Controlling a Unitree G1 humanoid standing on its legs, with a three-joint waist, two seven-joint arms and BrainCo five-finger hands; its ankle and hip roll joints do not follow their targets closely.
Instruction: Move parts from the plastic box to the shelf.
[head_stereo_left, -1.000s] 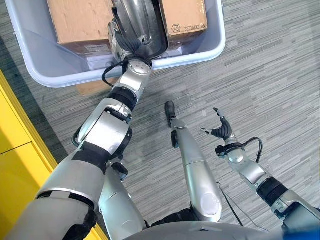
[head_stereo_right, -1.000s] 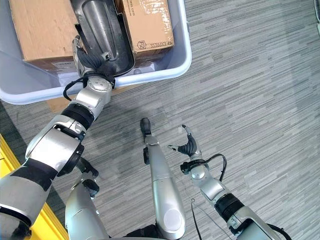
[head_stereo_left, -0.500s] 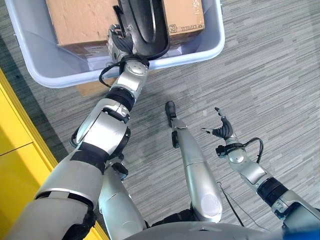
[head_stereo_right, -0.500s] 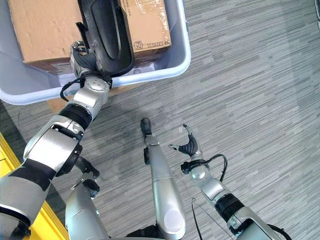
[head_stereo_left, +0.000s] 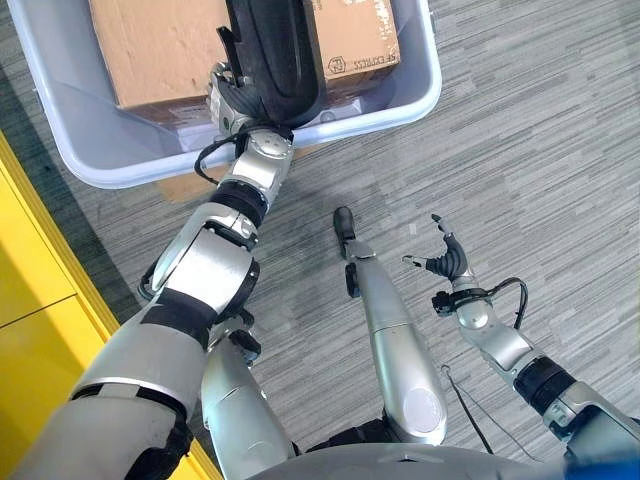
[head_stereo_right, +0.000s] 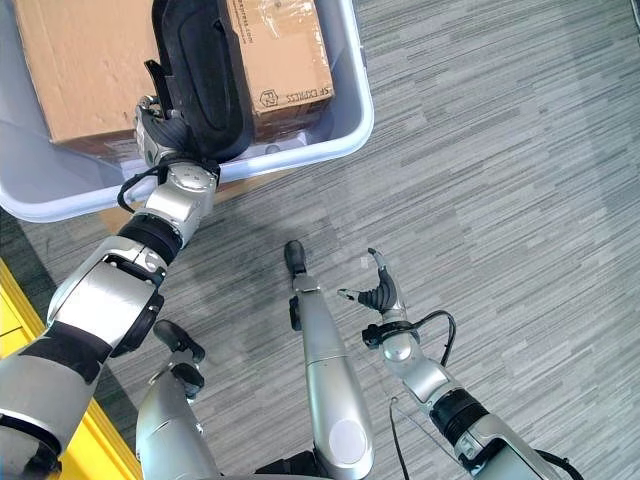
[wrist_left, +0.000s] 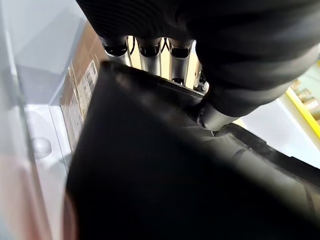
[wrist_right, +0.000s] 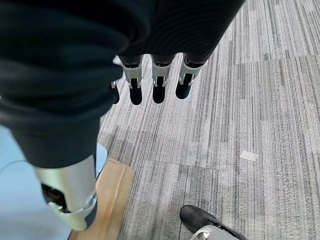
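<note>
Looks like an office or light warehouse space to me. The floor (head_stereo_right: 520, 180) is grey striped carpet tile, a yellow cabinet (head_stereo_left: 30, 300) runs along the left side, and a pale plastic box (head_stereo_left: 400, 95) holds brown cardboard cartons (head_stereo_left: 150, 50), so a stockroom vibe.

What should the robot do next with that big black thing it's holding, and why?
Probably lift it a little higher. The left hand is wrapped around the black part, but the part's lower end sits at the plastic box's rim, beside the cardboard boxes. The right hand hangs open above the floor.
</note>
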